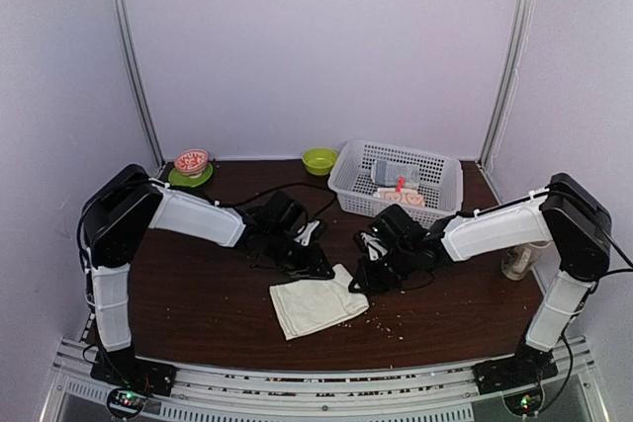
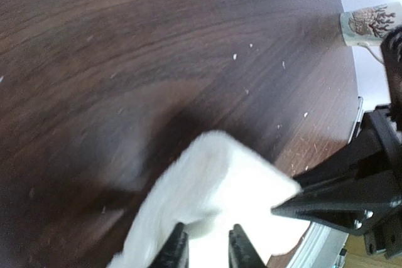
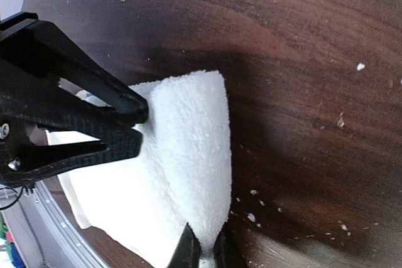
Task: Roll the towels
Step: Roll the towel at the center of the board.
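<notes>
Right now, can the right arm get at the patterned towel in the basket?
Probably yes: the patterned towel lies in the open-topped basket just beyond the right gripper, nothing between. But it pinches the white towel and must release first.

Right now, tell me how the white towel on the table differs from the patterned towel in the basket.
The white towel is plain; the patterned towel carries orange-pink print. The white towel lies on the table, pinched at its far edge by the right gripper; the patterned towel sits untouched in the basket. Both are pale cloths.
</notes>
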`<move>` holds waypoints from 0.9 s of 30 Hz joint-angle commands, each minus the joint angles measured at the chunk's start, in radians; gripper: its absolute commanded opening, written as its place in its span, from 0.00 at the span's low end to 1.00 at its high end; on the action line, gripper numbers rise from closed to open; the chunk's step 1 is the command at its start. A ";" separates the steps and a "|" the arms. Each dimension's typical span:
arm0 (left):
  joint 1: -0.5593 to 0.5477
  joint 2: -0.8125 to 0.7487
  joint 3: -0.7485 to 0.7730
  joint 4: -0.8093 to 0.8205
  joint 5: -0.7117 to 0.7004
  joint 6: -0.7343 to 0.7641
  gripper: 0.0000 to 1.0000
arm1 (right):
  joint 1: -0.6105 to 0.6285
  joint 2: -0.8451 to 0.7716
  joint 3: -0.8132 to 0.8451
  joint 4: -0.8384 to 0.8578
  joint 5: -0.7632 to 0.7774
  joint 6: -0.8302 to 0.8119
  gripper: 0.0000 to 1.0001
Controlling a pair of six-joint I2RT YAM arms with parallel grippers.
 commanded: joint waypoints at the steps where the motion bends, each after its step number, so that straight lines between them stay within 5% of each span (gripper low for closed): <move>1: 0.007 -0.112 -0.063 -0.092 -0.063 0.020 0.27 | 0.032 -0.015 0.119 -0.272 0.218 -0.116 0.00; 17: 0.007 -0.165 -0.204 -0.030 -0.105 -0.002 0.18 | 0.215 0.210 0.511 -0.700 0.701 -0.058 0.00; 27: 0.008 -0.136 -0.231 0.009 -0.082 -0.006 0.09 | 0.271 0.271 0.584 -0.672 0.635 -0.028 0.00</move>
